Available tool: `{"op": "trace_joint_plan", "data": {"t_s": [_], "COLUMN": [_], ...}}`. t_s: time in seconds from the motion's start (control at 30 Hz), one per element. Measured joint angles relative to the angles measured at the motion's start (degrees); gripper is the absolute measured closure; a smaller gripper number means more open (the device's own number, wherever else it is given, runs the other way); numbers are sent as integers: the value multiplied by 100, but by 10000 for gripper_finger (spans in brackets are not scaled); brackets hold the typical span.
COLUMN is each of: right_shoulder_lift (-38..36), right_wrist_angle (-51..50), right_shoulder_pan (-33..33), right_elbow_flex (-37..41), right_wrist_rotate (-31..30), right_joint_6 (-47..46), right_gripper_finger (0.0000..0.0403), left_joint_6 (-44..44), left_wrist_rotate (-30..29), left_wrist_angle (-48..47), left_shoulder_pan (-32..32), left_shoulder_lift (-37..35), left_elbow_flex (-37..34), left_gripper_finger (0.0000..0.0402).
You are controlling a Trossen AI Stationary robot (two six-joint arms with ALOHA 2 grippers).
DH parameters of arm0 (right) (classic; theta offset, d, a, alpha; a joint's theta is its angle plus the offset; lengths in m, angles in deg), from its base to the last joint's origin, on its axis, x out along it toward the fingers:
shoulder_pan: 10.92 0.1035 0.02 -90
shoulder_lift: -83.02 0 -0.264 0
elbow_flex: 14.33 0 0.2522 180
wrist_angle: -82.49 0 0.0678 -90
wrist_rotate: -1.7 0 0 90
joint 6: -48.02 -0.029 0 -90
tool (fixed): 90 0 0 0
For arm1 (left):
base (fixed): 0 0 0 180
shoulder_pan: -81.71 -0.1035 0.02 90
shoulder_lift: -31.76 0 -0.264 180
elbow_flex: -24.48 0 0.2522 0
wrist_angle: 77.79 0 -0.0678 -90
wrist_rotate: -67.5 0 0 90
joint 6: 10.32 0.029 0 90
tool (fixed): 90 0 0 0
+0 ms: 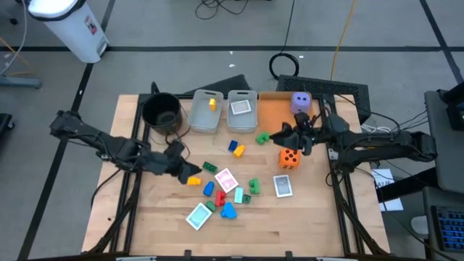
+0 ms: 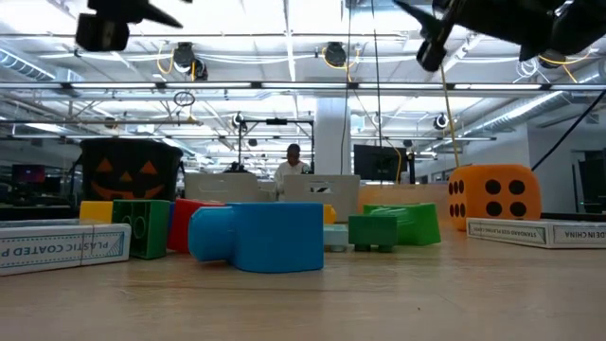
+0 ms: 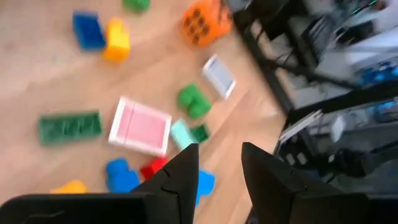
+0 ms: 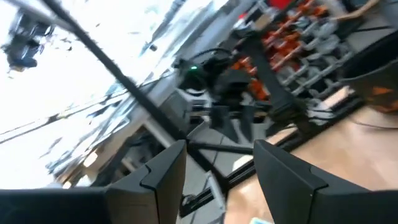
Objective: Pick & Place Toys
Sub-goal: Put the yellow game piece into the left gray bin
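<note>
Both the left end effector (image 1: 190,172) and the right end effector (image 1: 286,134) are held open, empty, above the counter (image 1: 304,217).

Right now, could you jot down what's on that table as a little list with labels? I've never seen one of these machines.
Table: wooden top
Loose toys: colored blocks and playing cards scattered mid-table
Orange die: on the wood, by the orange tray
Purple die: on that tray
Clear bins: one holds a yellow block, the other a card
Black pot: at the back left
Left claw: open, empty, above the blocks
Right claw: open, empty, above the orange die
</note>
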Motion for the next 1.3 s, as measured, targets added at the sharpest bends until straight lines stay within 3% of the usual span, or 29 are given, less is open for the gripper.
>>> {"op": "trace_joint_plan", "data": {"t_s": [0.2, 0.47, 0.6, 0.83, 1.03, 1.17, 1.3], "right_shoulder_lift": [0, 252, 625, 1117, 1193, 1186, 1142], "right_wrist_angle": [-515, -3032, -4156, -4356, -4389, -4399, -4397], "right_shoulder_pan": [456, 664, 807, 969, 965, 965, 965], "right_elbow_flex": [-730, -2263, -2691, -2637, -2512, -2508, -2508], "right_wrist_rotate": [-560, -1345, -1532, -1654, -1645, -1642, -1623], "right_joint_6": [802, 2951, 3750, 3974, 3781, 3694, 3493], "right_gripper_finger": [222, 222, 222, 222, 222, 222, 222], "left_joint_6": [157, 1260, 2049, 2676, 3440, 3985, 3967], "left_wrist_rotate": [234, 985, 1079, 1265, 1894, 2001, 2132], "left_wrist_angle": [-563, -3835, -4422, -4448, -4807, -5054, -5062], "left_shoulder_pan": [118, -61, -143, -281, -425, -434, -456], "left_shoulder_lift": [438, 1832, 2373, 2685, 3097, 3408, 3516], "left_elbow_flex": [627, 2741, 3383, 3416, 3415, 3233, 2750], "left_gripper_finger": [275, 275, 275, 275, 272, 247, 200]}}
